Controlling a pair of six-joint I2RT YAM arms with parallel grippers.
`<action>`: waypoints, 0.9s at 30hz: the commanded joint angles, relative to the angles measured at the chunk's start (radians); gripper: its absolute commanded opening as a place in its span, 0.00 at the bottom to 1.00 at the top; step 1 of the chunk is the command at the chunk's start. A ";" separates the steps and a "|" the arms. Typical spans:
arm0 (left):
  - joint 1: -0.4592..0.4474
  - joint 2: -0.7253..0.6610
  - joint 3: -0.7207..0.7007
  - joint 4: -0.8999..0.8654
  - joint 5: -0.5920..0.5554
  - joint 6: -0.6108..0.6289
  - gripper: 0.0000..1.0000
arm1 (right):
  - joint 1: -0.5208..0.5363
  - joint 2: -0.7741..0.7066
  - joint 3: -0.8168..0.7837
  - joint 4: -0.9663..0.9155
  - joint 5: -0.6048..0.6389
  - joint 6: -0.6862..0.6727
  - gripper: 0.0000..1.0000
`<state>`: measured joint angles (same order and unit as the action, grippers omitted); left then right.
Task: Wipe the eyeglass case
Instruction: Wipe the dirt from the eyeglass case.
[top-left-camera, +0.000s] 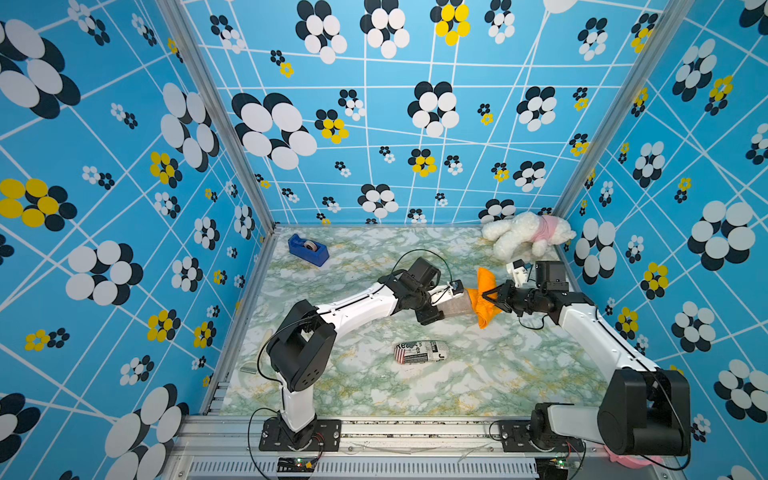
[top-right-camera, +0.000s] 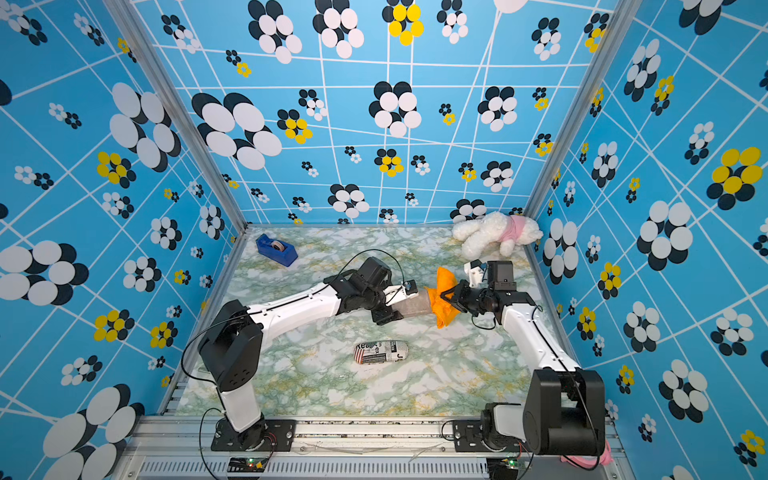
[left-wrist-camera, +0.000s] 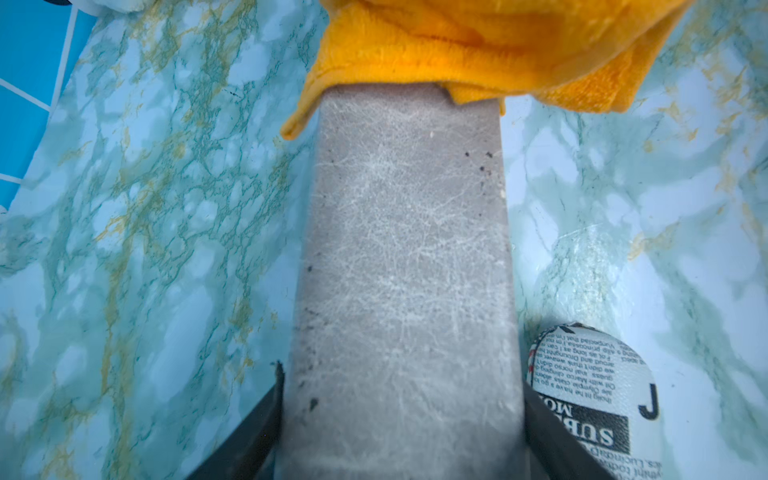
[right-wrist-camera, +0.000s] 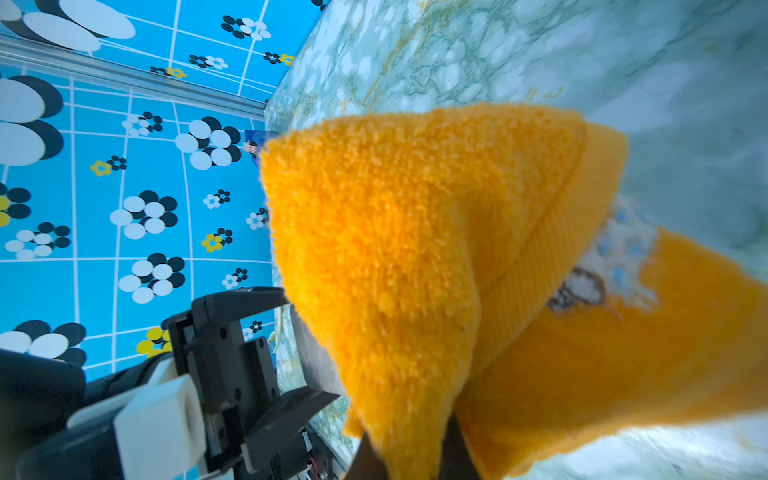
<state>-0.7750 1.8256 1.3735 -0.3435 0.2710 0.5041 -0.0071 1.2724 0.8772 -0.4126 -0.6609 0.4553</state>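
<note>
The left claw (top-left-camera: 443, 304) grips the eyeglass case (top-left-camera: 456, 308) steady (dark specks show), likely so the right claw (top-left-camera: 490, 298), pinching the orange cloth (top-left-camera: 484, 286), can rub its end.

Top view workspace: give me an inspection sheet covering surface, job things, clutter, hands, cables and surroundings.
Surface: marble-patterned table, no spills seen.
Job's things: grey eyeglass case, scuffed, dark specks; orange cloth covering its far end.
Clutter: newsprint-patterned case, blue tape dispenser, white plush toy.
Hands: left hand shut on the grey eyeglass case; right hand shut on the orange cloth.
Cables: black cable looping over the left arm.
Surroundings: blue flower-print walls.
</note>
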 joint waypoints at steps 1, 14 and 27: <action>0.035 -0.089 0.041 -0.032 0.133 -0.083 0.17 | 0.008 -0.139 0.024 -0.075 0.089 -0.079 0.00; 0.117 -0.120 0.095 -0.173 0.333 -0.353 0.14 | 0.244 -0.398 -0.003 -0.055 0.143 -0.089 0.01; 0.132 -0.132 0.100 -0.175 0.551 -0.457 0.15 | 0.458 -0.253 -0.059 0.182 0.326 -0.105 0.00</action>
<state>-0.6403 1.7260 1.4487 -0.5144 0.6903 0.0513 0.4515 1.0134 0.8268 -0.2695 -0.4438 0.3904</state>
